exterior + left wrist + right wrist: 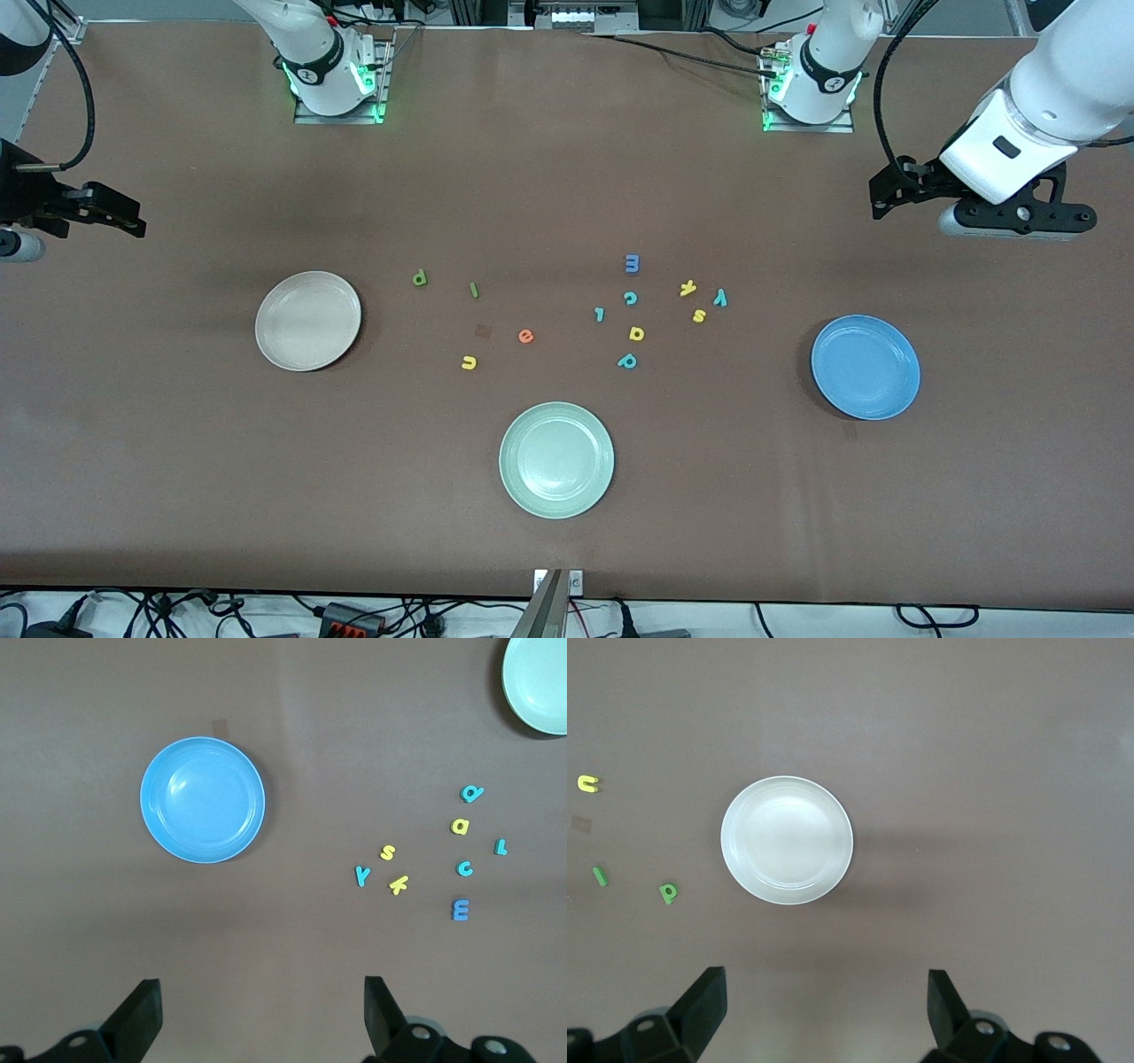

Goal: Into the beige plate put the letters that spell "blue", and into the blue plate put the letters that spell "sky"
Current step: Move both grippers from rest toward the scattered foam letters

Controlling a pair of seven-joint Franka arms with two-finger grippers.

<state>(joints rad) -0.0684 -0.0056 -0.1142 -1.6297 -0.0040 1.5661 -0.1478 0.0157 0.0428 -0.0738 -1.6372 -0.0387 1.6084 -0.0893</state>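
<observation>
Brown tabletop [567, 177]. Beige plate [307, 320] empty, toward right arm's end. Blue plate [866, 366] empty, toward left arm's end. Green b [420, 278], green l [474, 289], u [469, 361], e [525, 335] loose at beige plate's 3 o'clock. s [699, 315], k [688, 288], y [720, 298] clustered at blue plate's 10 o'clock. Left gripper [261, 1010], right gripper [827, 1005] raised, jaws spread wide, holding nothing.

White rounded arms, black hands, black cables, green-lit bases.

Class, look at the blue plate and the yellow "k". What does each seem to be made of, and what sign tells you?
Blue plate: probably plastic or melamine, smooth and slightly glossy, with a soft highlight in its well. Yellow "k": probably foam or plastic, matte, evenly coloured with no shine. Neither is certain.
</observation>
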